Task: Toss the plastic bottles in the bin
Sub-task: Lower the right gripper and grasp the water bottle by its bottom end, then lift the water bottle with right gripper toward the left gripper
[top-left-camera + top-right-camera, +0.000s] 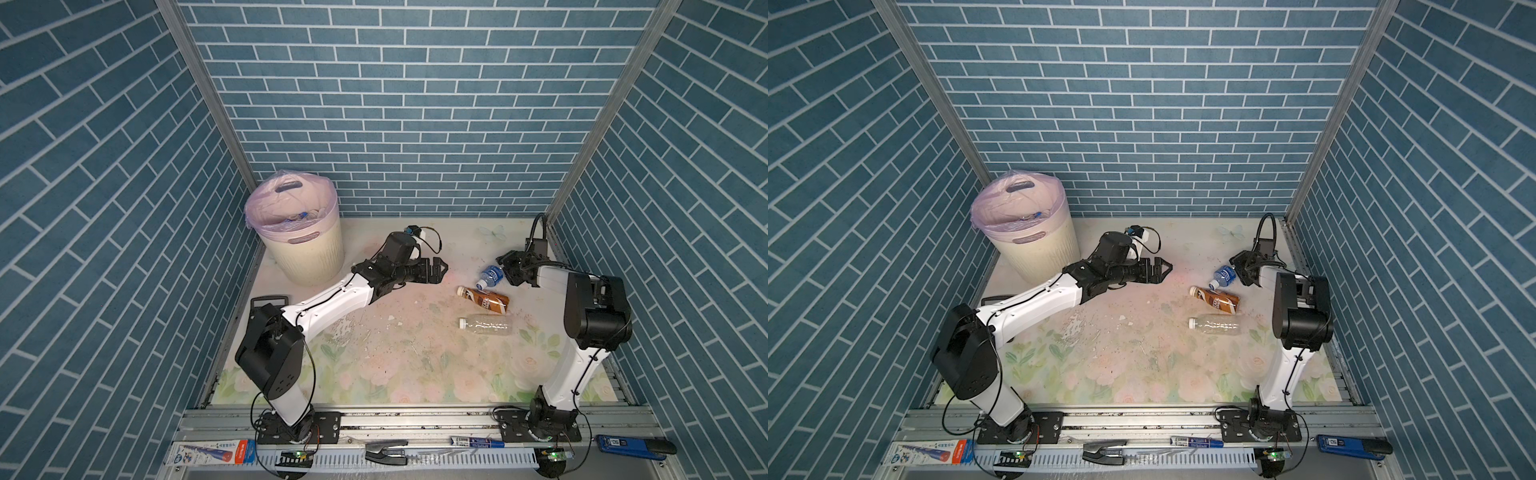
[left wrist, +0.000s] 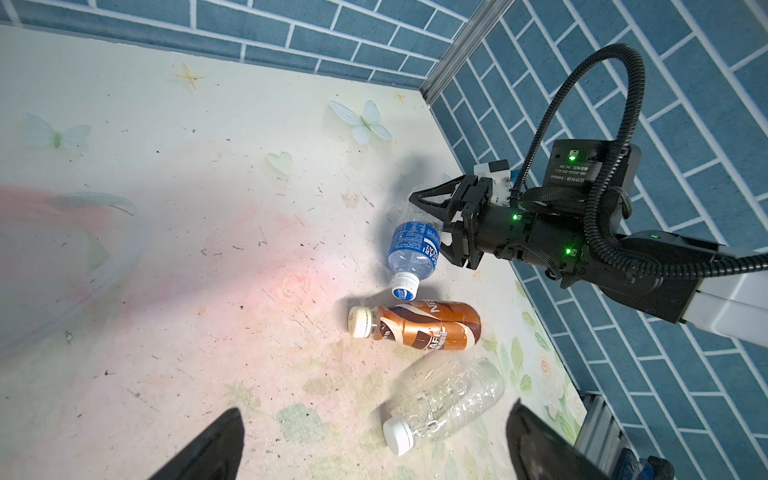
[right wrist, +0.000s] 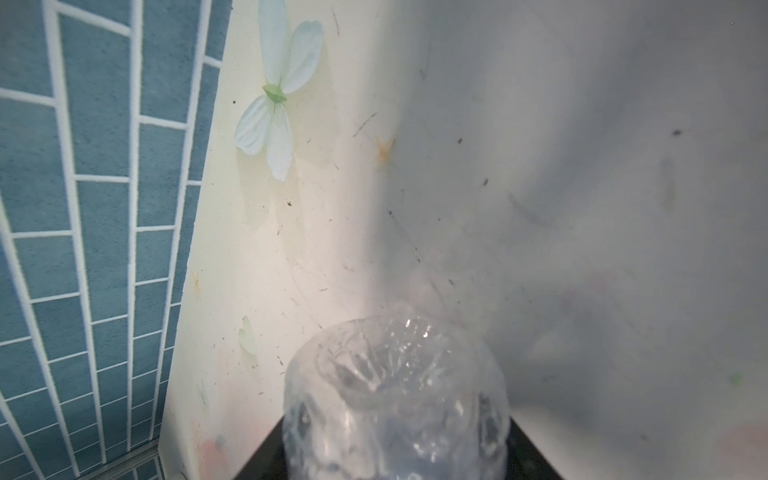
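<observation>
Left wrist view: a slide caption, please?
Right gripper grips the blue-labelled bottle; brown bottle and clear bottle lie nearby.

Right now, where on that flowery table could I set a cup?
Bare: front and middle of the table, between the arms. Crowded: the right side, two bottles lying beside the blue-labelled bottle in the right end effector, and the bin, back left.
</observation>
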Controlling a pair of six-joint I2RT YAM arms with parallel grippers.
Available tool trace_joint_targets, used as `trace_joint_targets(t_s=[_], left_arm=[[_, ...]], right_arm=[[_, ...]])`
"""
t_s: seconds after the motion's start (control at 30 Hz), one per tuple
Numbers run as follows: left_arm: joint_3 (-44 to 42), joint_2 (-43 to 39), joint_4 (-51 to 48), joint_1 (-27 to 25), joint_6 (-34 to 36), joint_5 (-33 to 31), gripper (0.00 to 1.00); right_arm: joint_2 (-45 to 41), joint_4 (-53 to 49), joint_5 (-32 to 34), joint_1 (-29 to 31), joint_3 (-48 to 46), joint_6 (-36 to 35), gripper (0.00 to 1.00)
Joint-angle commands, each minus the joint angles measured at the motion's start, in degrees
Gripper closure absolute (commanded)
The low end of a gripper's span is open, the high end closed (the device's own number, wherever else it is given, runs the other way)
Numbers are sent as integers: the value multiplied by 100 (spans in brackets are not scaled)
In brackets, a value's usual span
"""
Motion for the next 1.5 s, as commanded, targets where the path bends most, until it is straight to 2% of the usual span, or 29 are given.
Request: trace_joint_targets(t_s=[0.0,1.1,1.33,1.47], left_arm=[[-102,-203,-39,-15,31,-64,1],[-149,-198,-29,-14,-16,-86,1],[123,-73,-219,-14,116,-84,1],[482,145,-256,3,86,121,1]], right_arm=[[-9,-12,-37,-42,323,141,40],[106,-119,-73,-222,802,134,41],[-217,-125,-191,-122,830,-56,44],[-526,-292,-222,92,874,-339,46]])
